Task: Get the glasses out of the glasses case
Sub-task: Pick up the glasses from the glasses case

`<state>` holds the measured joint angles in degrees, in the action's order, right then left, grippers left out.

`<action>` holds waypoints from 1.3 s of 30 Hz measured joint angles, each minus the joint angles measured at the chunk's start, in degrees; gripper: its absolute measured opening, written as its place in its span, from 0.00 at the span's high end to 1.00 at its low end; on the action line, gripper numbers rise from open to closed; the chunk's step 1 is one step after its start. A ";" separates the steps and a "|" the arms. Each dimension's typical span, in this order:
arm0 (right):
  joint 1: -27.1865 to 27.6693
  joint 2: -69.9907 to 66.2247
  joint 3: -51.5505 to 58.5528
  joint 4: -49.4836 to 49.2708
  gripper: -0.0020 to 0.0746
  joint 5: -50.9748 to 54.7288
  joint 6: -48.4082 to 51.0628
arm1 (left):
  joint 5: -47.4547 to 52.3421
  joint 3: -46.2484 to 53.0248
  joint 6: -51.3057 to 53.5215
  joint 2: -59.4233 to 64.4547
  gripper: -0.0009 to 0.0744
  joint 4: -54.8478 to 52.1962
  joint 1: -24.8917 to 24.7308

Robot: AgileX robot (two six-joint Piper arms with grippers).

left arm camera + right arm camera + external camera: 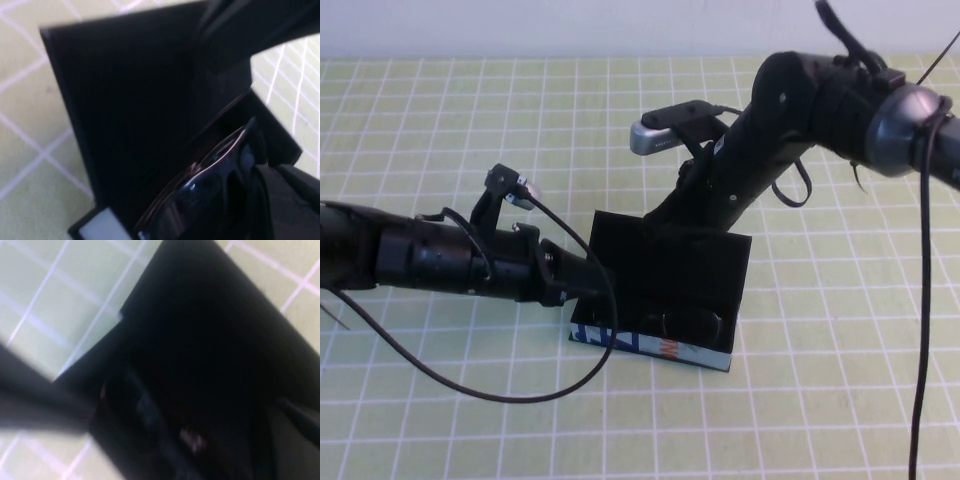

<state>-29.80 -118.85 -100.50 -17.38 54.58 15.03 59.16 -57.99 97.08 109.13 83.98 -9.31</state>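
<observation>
The glasses case (650, 345) stands open in the middle of the table, its lid (670, 255) raised toward the back and its printed front side facing me. The black glasses (690, 325) lie inside the box. In the left wrist view the glasses (210, 195) show close up, below the lid (130, 100). My left gripper (582, 287) reaches in from the left to the case's left end. My right gripper (672, 218) comes down from the upper right onto the lid's back edge. The right wrist view shows the dark case close up, with the cloth around it.
The table is covered by a green cloth with a white grid (840, 380). A white wall (520, 25) runs along the back. A loose black cable (490, 385) loops from the left arm over the cloth in front of the case.
</observation>
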 joint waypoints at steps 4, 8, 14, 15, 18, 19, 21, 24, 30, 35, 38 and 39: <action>-0.64 2.33 -0.21 0.61 0.99 5.70 4.82 | -0.88 0.00 -2.15 -1.14 0.99 0.00 0.00; -2.79 3.92 -0.21 0.77 0.99 12.20 10.53 | -3.19 0.00 -4.21 -1.14 0.99 0.00 0.24; -6.41 4.57 -0.21 1.26 0.99 15.19 22.07 | -5.34 0.00 -8.45 -1.14 0.99 0.00 0.78; -6.68 4.44 -0.21 1.37 0.99 15.32 22.97 | -5.77 0.00 -9.39 -1.14 0.99 0.00 0.93; -6.93 4.06 -0.21 1.88 0.95 15.22 24.11 | -6.31 0.00 -11.16 -1.14 0.99 0.00 1.58; -6.93 3.77 -0.21 2.48 0.93 15.10 24.24 | -6.34 0.00 -11.59 -1.14 0.99 0.00 1.71; -6.93 3.15 -0.21 3.80 0.86 14.38 25.17 | -6.44 0.00 -12.13 -1.14 0.99 0.00 2.17; -6.93 1.90 -0.21 5.04 0.75 13.17 26.72 | -6.47 0.00 -12.50 -1.14 0.99 0.00 2.69; -6.93 0.01 -0.21 6.22 0.61 10.42 28.88 | -6.69 0.00 -12.72 -1.14 0.99 0.00 3.63; -6.93 -0.26 -0.21 6.38 0.56 8.55 30.17 | -6.91 0.00 -12.72 -1.14 0.99 -0.13 3.76; -6.93 -0.48 -0.21 6.38 0.55 7.94 30.98 | -7.34 0.00 -12.72 -1.14 0.99 -0.13 3.76; -6.93 -0.70 -0.21 6.38 0.55 7.82 31.24 | -7.32 0.00 -12.72 -1.14 0.99 -0.13 3.76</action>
<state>-36.72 -119.56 -100.71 -11.00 62.40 46.27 51.84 -57.99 84.36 107.99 83.85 -5.55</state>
